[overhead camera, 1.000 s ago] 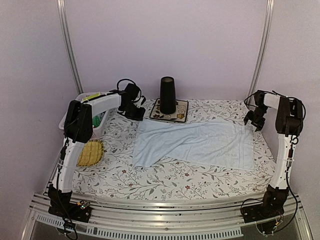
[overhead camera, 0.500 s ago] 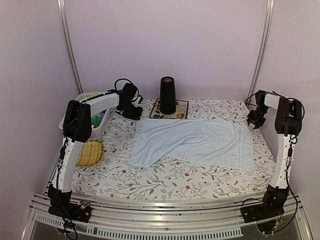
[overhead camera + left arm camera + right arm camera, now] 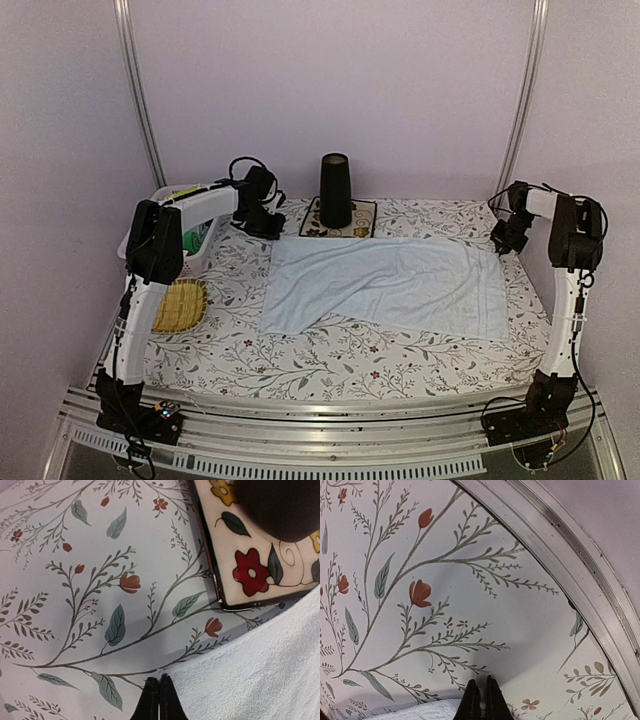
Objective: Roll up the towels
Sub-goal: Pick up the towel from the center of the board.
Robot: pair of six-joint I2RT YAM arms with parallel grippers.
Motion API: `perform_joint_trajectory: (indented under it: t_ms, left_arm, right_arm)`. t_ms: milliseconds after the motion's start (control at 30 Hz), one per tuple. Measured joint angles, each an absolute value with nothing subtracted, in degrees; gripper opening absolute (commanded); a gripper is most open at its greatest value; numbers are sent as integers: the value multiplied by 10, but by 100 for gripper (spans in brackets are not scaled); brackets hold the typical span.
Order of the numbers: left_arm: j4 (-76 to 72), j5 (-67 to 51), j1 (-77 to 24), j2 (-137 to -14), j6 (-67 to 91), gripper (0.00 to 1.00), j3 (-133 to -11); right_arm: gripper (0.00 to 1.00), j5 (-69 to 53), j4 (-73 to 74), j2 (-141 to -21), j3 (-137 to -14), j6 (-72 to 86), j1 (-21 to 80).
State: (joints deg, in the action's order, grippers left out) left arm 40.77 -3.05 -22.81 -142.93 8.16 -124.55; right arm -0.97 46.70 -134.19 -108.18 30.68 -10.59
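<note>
Towel: the light blue towel [image 3: 390,285] lay spread flat in the middle of the table.
Left gripper [image 3: 159,692]: jaws together, nipping the towel's far left corner, probably to hold that edge taut for rolling.
Right gripper [image 3: 480,697]: jaws together at the far right corner, and the cloth seemed caught.
White basket [image 3: 196,258]: at the far left, with something yellow-green [image 3: 190,235] inside, mostly hidden.
Straw tray [image 3: 182,305]: just in front of the basket.
Flowered mat [image 3: 358,228]: behind the towel, bearing a dark cup [image 3: 335,190].
</note>
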Motion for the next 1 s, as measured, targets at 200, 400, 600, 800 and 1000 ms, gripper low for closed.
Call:
perform_joint_trajectory:
  t_ms: [200,400,600,800,1000]
  left_arm:
    - [411,-4,-228,-1420,75,0,-1245]
    - [411,15,-223,-1373,65,0,-1246]
    - [409,25,-217,-1297,52,0,-1243]
    - [385,49,-217,-1154,39,0,-1152]
    - [371,67,-217,-993,37,0,-1023]
  right_arm:
    - [2,5,455,-1327,-1061,304,-97]
    - [2,24,458,-1263,-1022,287,-74]
    - [2,38,449,-1133,-1016,260,-48]
    - [2,48,439,-992,-976,238,-33]
    - [2,57,452,-845,-884,229,-23]
